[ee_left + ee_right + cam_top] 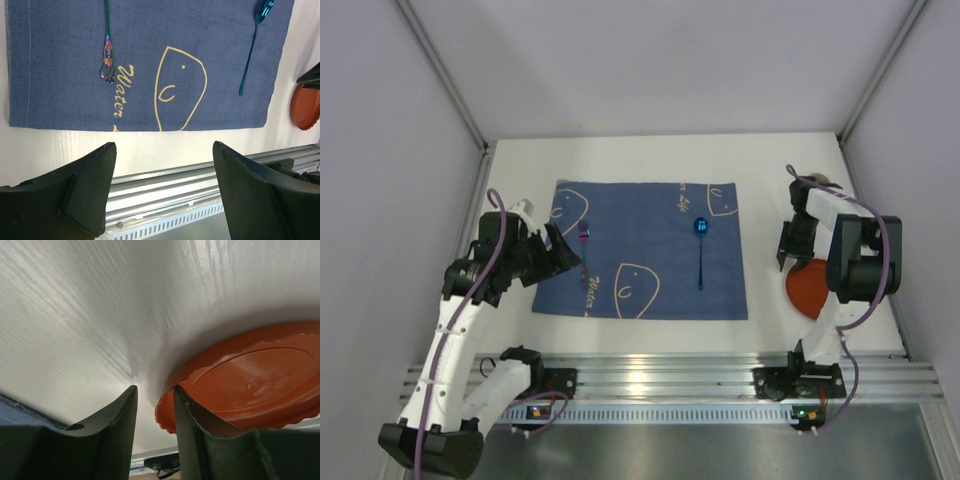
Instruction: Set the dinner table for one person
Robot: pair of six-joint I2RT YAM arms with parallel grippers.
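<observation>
Over the dinner table (650, 160) filling mid-frame, my left gripper (163, 147) hung spread wide at the placemat's (640, 230) lower-left corner, while my right gripper's (154, 390) narrow-set fingers (115, 430) straddled the red plate's (250, 385) rim at right, seemingly to lift it, grip uncertain.

Robot laboratory test cell.

- Enclosure: plain white panel walls (660, 60) on three sides, joined by grey aluminium frame posts (445, 75).
- Work surface: plain white flat tabletop (650, 155).
- Near edge: ribbed aluminium rail (670, 380), with a perforated metal strip (670, 412) just below it.
- Fixtures: two white-and-black jointed robot arms, the left arm (450, 340) and the right arm (855, 260), mounted at the rail.
- Household goods: one blue cloth placemat with pale line drawings (650, 260), lying flat on the tabletop.
</observation>
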